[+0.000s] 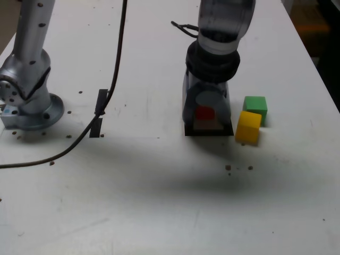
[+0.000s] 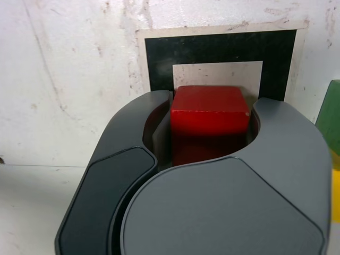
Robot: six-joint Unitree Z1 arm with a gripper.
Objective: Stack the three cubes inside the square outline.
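The pale worktop (image 1: 154, 196) is spreading under everything, with scattered dark specks (image 1: 228, 168) showing on its surface. The robot arm (image 1: 223, 26) is reaching in from the top of the exterior view, and a grey jointed stand (image 1: 33, 90) is standing on a round base at that view's left. A dark cable (image 1: 79, 139) is curving across between them (passing over two short black strips (image 1: 99, 111)).

The grey hand (image 2: 210, 119) is hanging over the square outline (image 1: 209, 132), its fingers standing only about one cube's width apart. They are closing in on the red cube (image 2: 210, 114) from two opposite sides and holding it between them. The black border is lying flat on the worktop around a pale centre (the hand is hiding part of it), and the red cube is showing over that centre. Whether it is resting on the mark or hovering just above, the views are not making clear.

The green cube (image 1: 255, 106) and the yellow cube (image 1: 248, 127) are sitting outside the border, near its corner at the exterior view's right. The yellow one is partly covering the green one in that view (whether they are touching, I cannot tell). In the wrist view both are showing only in part, being cut off by the picture's edge.
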